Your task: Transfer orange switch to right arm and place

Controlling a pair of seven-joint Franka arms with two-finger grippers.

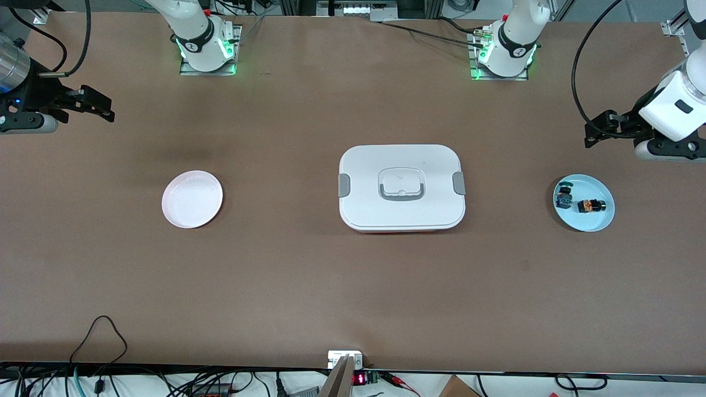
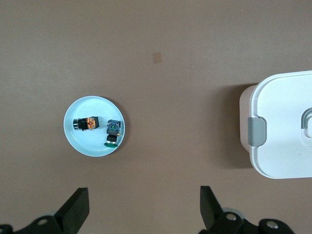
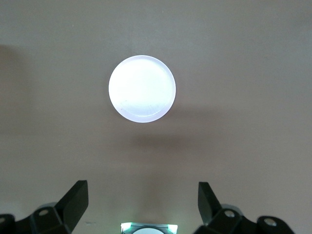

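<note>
Orange switch (image 1: 591,206) lying on what we are reading as a pale blue plate (image 1: 601,220) near the table's left-arm end; left gripper (image 2: 144,209) and right gripper (image 3: 143,207) hovering, fingers spread, empty.

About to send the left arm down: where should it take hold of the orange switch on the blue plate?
Grip the orange switch across its black barrel, coming from straight above: it lies on its side on the blue plate, apart from the blue-and-green switch.

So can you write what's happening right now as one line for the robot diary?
orange switch: on blue plate | left gripper: open, above plate | right gripper: open, waiting above pink plate | handover: not begun
</note>
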